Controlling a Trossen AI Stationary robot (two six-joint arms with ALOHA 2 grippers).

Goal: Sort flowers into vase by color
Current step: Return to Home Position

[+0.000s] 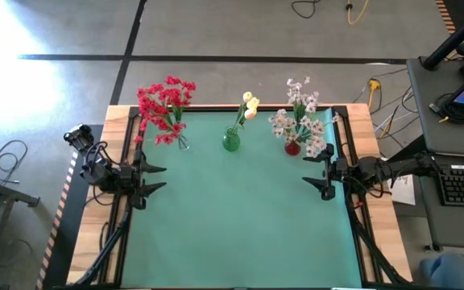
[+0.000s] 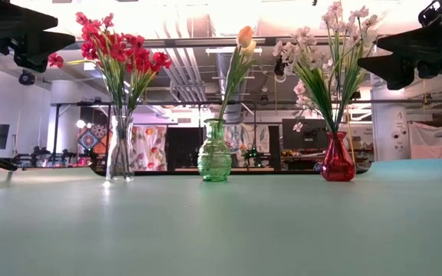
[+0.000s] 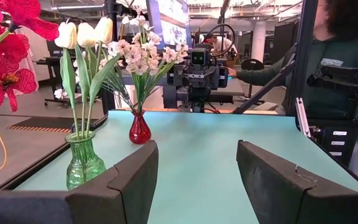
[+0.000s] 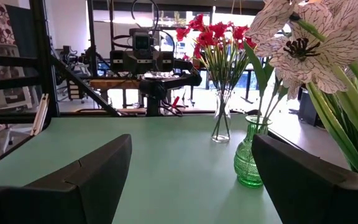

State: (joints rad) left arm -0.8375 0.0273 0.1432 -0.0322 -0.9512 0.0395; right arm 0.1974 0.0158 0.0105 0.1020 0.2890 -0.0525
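Three vases stand in a row along the table's far edge. Red flowers (image 1: 166, 105) stand with their stems in a clear glass vase (image 2: 119, 149) at the left. Cream-yellow buds (image 1: 250, 105) rise from a green vase (image 1: 231, 142) in the middle. White-pink sprays (image 1: 300, 117) fill a red vase (image 1: 292, 147) at the right. My left gripper (image 1: 158, 178) hovers open at the table's left side, and my right gripper (image 1: 311, 169) hovers open at the right side. Both point inward, above the mat and apart from the vases.
The green mat (image 1: 240, 217) spreads bare over the middle and near part of the table. Black frame rails (image 1: 127, 161) run along the table's sides. A person (image 3: 344, 56) sits beyond the right side, by a desk with a keyboard (image 1: 461, 184).
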